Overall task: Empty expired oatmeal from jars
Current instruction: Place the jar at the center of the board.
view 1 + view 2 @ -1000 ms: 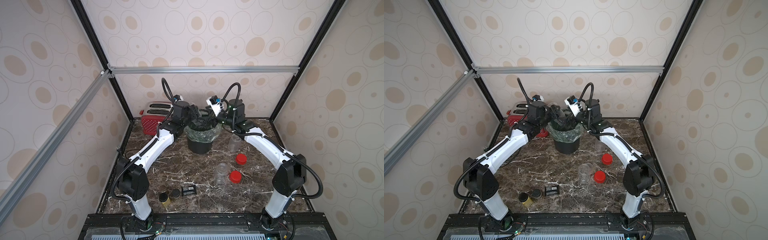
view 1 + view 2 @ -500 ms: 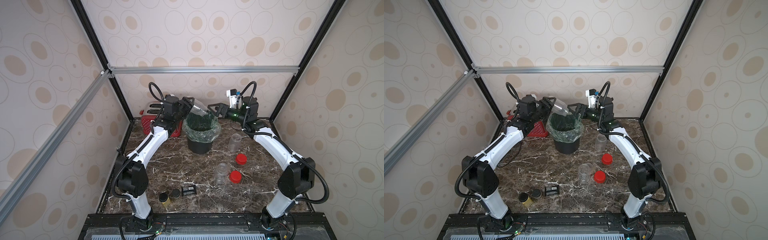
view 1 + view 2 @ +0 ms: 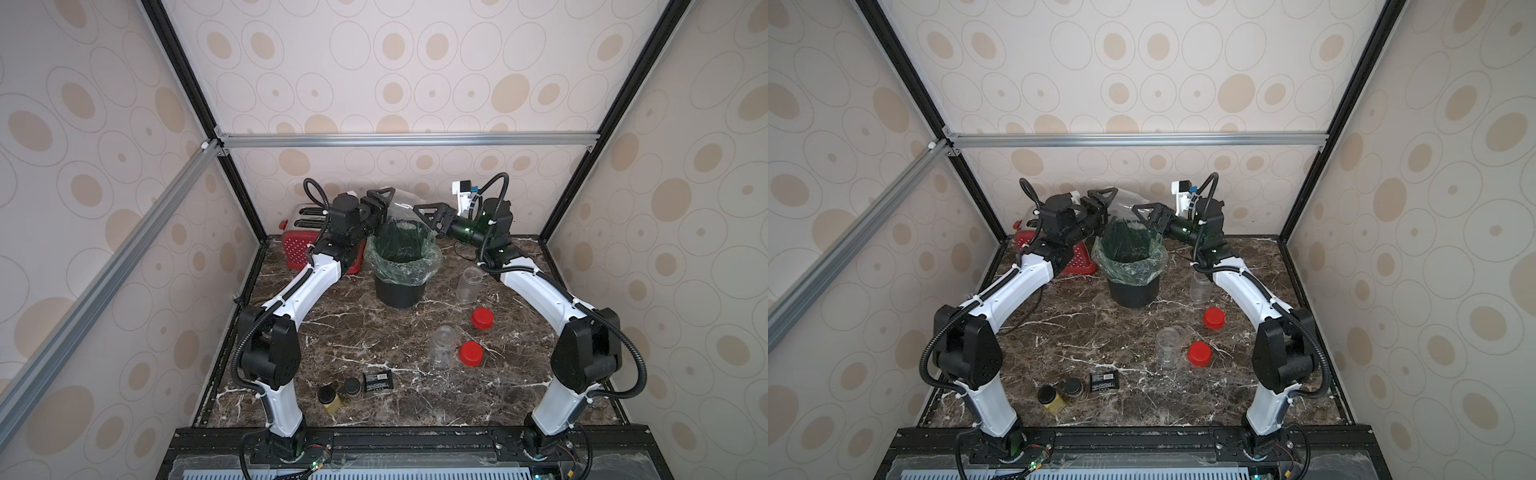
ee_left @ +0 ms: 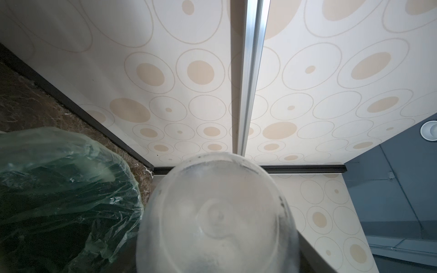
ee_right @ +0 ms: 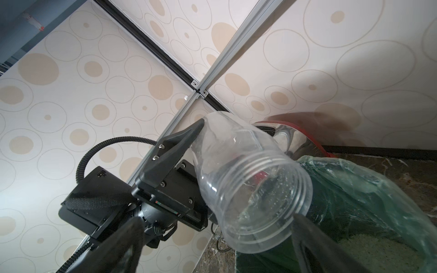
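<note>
One clear jar (image 3: 402,203) hangs tilted over the far rim of the lined bin (image 3: 399,286), clamped near its base by the left gripper (image 3: 383,204). We see its long axis running nine o'clock to three o'clock, with the open mouth dipped toward three. Just beside that mouth, at three o'clock, the right gripper (image 3: 423,214) reaches in over the bin, its jaws spread wide and empty. Pale oatmeal (image 5: 378,245) lies in the bin. We judge this jar poured out, and the right gripper placed to take it.
</note>
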You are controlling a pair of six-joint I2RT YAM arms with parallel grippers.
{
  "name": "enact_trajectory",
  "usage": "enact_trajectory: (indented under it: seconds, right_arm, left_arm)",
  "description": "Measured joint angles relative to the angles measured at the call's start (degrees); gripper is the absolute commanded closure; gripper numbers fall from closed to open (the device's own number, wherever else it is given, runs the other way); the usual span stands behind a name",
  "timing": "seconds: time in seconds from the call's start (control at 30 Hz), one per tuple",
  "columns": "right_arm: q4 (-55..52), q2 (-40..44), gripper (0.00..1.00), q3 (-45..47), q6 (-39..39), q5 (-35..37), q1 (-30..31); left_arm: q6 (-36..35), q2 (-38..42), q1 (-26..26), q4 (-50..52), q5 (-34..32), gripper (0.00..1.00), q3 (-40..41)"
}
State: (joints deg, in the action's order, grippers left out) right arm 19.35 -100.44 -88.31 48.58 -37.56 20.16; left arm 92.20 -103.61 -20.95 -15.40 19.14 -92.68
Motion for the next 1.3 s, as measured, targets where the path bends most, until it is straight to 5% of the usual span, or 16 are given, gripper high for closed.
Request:
enact_trajectory:
  seconds: [0.77, 1.13, 1.3]
  right_arm:
    - [3.6, -6.8, 0.02, -4.5, 2.1, 1.0, 0.2]
    - [7.4, -9.1, 0.22, -7.5, 4.5, 0.7, 0.8]
    - [7.8, -9.1, 0.42, -7.5, 4.8, 0.3, 0.8]
  left_arm:
    - [3.2, 0.0, -1.2, -4.4, 1.1, 0.58, 1.7]
    - [3.2, 0.0, -2.6, -4.7, 1.4, 0.55, 1.7]
    - [3.1, 0.0, -2.6, -5.0, 1.4, 0.43, 1.7]
